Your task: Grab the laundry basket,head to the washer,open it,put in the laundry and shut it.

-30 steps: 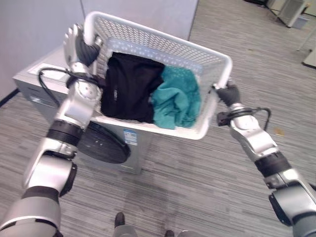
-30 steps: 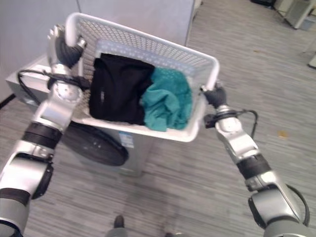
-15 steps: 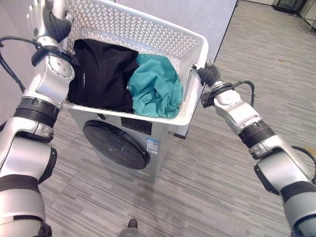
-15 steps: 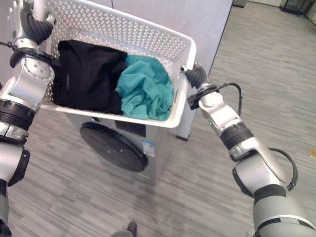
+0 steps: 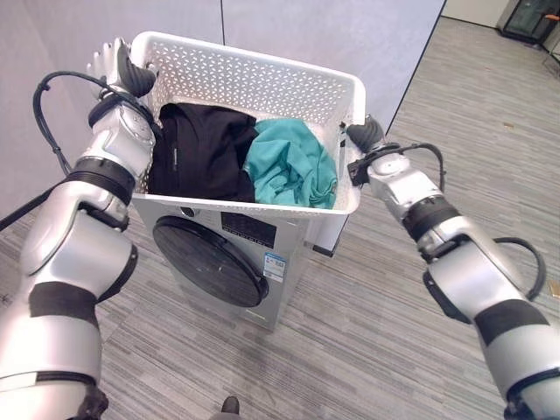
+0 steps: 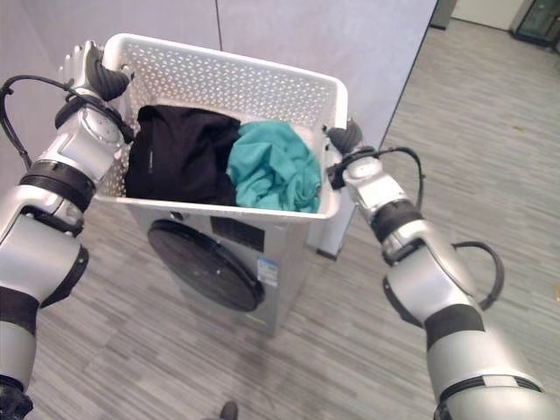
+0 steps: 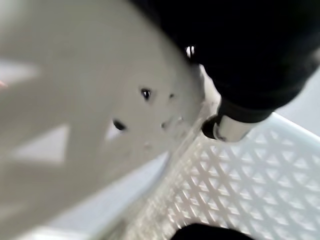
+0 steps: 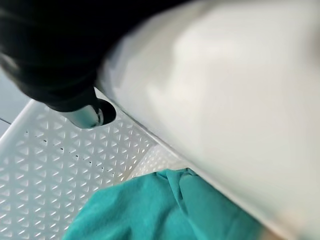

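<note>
1. The white perforated laundry basket (image 5: 262, 83) was held up between both arms, directly over the top of the silver front-loading washer (image 5: 262, 254).
2. The left hand (image 5: 122, 70) gripped the basket's left rim, thumb hooked over the edge.
3. The right hand (image 5: 366, 136) clamped the right rim, fingers wrapped around it.
4. Inside the basket lay a black garment (image 5: 201, 153) on the left side, touching a crumpled teal garment (image 5: 293, 166) on the right.
5. The washer's round dark door (image 5: 210, 262) sat closed, facing the robot.
6. A grey partition wall (image 5: 332, 35) stood behind.
</note>
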Controlling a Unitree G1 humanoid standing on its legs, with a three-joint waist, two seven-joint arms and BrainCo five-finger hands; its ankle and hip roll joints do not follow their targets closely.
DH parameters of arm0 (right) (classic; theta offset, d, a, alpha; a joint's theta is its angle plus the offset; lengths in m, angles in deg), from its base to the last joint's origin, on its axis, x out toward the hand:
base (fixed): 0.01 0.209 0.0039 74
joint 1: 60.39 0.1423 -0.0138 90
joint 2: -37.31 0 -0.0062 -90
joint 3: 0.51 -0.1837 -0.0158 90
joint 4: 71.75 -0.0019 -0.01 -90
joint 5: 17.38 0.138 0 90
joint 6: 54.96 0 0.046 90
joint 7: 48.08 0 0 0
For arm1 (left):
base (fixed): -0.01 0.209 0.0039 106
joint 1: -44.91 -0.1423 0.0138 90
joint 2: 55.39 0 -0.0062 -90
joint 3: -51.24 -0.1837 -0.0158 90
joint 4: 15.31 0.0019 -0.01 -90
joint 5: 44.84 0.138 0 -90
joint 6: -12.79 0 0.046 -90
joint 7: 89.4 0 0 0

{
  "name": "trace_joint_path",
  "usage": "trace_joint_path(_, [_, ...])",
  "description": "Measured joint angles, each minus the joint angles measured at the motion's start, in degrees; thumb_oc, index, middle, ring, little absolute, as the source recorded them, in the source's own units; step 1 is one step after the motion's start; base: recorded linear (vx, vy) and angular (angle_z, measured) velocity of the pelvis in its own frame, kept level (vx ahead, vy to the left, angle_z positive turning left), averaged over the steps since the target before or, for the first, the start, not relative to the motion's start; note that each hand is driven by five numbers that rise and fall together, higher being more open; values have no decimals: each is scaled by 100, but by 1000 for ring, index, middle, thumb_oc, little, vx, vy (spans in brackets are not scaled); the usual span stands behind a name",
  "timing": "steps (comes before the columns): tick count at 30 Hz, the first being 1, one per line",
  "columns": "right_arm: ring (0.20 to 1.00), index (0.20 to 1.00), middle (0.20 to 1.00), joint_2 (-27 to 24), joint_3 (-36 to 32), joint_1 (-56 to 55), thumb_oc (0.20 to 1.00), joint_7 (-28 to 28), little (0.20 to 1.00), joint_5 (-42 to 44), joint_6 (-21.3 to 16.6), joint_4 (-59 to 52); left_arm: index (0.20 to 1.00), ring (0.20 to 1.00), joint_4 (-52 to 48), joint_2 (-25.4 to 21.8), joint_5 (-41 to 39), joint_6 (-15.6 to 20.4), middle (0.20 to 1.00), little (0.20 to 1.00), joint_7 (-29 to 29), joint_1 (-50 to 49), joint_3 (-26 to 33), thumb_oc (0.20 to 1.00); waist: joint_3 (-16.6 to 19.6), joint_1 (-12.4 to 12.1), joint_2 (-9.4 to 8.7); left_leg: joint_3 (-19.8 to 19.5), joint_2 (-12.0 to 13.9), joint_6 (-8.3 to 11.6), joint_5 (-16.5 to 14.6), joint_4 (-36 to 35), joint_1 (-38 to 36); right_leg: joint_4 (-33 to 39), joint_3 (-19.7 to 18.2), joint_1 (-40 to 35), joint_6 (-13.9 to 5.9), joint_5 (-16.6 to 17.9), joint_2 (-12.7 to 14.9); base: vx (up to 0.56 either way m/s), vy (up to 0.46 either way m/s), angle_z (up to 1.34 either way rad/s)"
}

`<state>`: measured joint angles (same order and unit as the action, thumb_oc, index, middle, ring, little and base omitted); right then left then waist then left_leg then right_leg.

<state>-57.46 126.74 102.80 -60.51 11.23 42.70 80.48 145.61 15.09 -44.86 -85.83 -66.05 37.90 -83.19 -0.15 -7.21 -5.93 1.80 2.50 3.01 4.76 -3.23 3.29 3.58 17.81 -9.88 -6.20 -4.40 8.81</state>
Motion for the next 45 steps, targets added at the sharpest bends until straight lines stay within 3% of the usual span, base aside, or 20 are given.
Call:
trace_joint_path(3, [200,200,200,94,-30,71,200,-1,200,9,-5,180,200,200,30,6,0,-2,200,200,-52,0,-129,200,33,-29,-15,-25,-78,-36,-24,7,6,-39,24,4,-6,-4,91,77,91,9])
trace_joint_path(10, [200,200,200,246,-167,540,200,-116,200,-8,-13,1183,200,200,520,563,-26,-26,200,200,-135,9,-123,200,291,-194,-43,-366,-287,-94,-55,157,486,-141,366,244,-91,-61,241,58,72,29])
trace_joint_path(16, [200,200,200,254,-242,1086,200,-278,200,-5,-18,1632,200,200,560,721,-184,-26,200,200,95,36,37,200,417,-512,-46,-708,-365,-106,-76,452,1217,-196,646,637,-101,-68,202,-1,17,30])
trace_joint_path(26, [200,200,200,58,-242,1541,200,-516,200,45,-176,1902,200,200,561,895,-227,-24,200,200,379,262,106,200,476,-742,-130,-933,-532,-97,-67,548,1760,-246,664,1006,-101,-69,286,-4,2,16])
trace_joint_path(31, [200,200,200,-70,-232,1638,200,-551,200,111,-283,1947,200,200,557,923,-228,-19,200,200,457,411,101,200,478,-709,-133,-987,-613,-170,-65,651,1892,-272,612,1081,-101,-65,310,10,36,9])
trace_joint_path(37, [200,200,200,-115,-54,1557,200,-629,200,281,-351,1894,200,200,429,902,-228,-18,200,200,452,484,33,200,485,-507,-176,-1092,-621,-240,-107,710,1869,-614,-182,1281,-74,-287,263,109,8,3])
trace_joint_path(38, [200,200,200,-131,-52,1513,200,-633,200,340,-405,1773,200,200,416,857,-228,-19,200,200,474,494,47,200,422,-528,-111,-1195,-533,-371,-142,596,1736,-1140,-436,1538,43,-426,204,146,-33,-27])
trace_joint_path(40, [200,200,200,-154,-19,1453,200,-642,200,389,-437,1693,200,200,417,854,-242,-20,200,200,491,502,43,200,152,-453,180,-1283,-273,-460,-101,459,1381,-1479,-874,1697,-37,-687,-146,146,-55,-16])
trace_joint_path(42, [200,200,200,-120,-3,1313,200,-665,200,436,-413,1693,200,200,374,850,-258,-19,200,200,392,486,45,200,-100,-338,321,-1247,-82,-483,-212,442,1000,-1173,-983,2189,-31,-490,-498,228,-148,-11])
trace_joint_path(44, [200,200,200,-123,-52,1271,200,-690,200,435,-425,1673,200,200,123,776,-281,44,200,200,355,420,61,200,-379,-26,410,-1435,-40,-474,-279,426,758,-928,-980,2483,20,48,-701,250,-131,59])
trace_joint_path(45, [200,200,200,-179,-67,1236,200,-715,200,432,-415,1685,200,200,-3,780,-347,45,200,200,338,381,52,200,-402,105,366,-1475,-94,-463,-321,411,730,-996,-964,2548,50,288,-682,316,-146,114])
